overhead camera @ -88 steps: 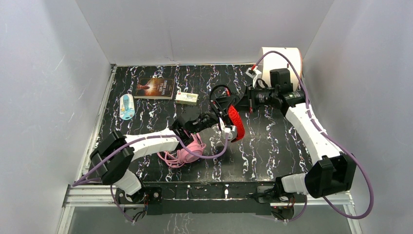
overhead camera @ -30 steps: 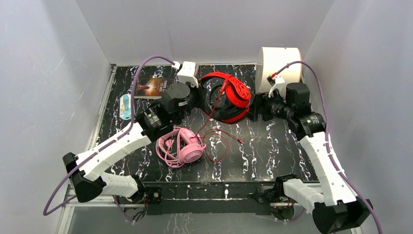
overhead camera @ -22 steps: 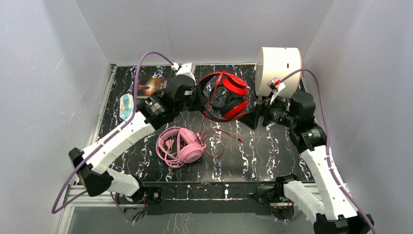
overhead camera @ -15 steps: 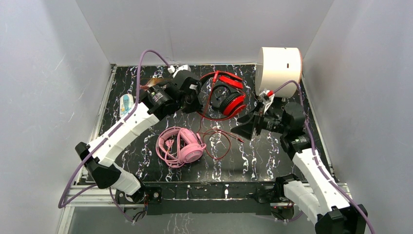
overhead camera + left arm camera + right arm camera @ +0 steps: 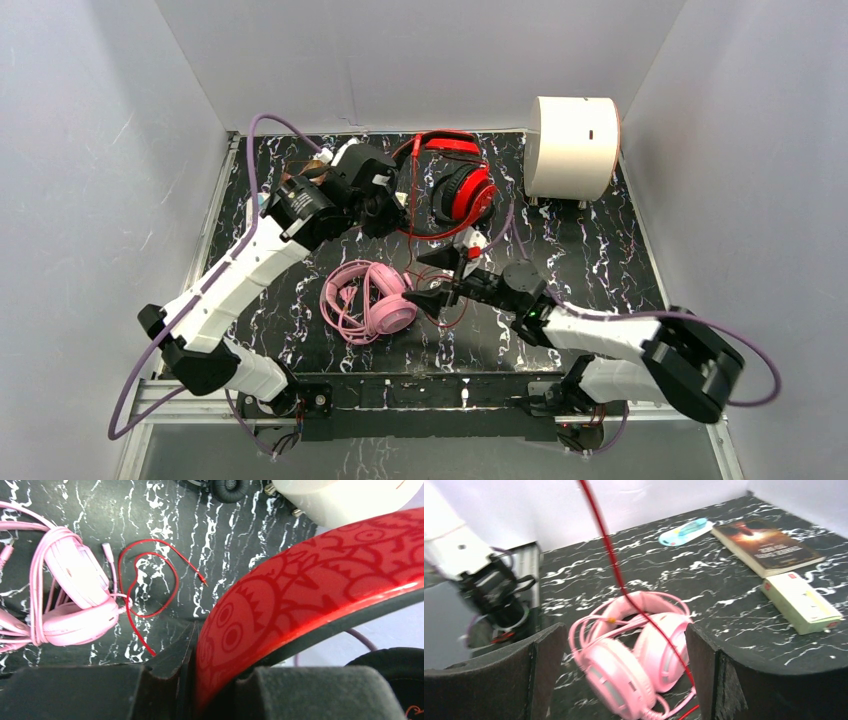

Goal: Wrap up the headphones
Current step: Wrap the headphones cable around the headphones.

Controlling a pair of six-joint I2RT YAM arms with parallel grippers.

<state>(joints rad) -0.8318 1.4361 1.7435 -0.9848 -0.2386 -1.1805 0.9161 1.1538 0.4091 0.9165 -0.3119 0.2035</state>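
The red headphones [image 5: 455,190] are held clamped in the left gripper [image 5: 388,205], beyond the pink headset [image 5: 372,300]. The right gripper [image 5: 432,278] has been brought beside that headset, spread wide around the dangling cable [image 5: 619,580], so winding can be begun.

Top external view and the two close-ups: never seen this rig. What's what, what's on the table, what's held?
Two robot arms sit at the near edge of the table. The wide picture comes from a fixed camera above and behind them; each close-up comes from a wrist camera looking past its jaws. The jaws of the left arm are shut on the headband of the red headphones, lifting them. The jaws of the right arm stand open, the red cable hanging between them, ungripped. On the table: pink headphones, a book, a small box, a pale-blue packet, a white cylinder.
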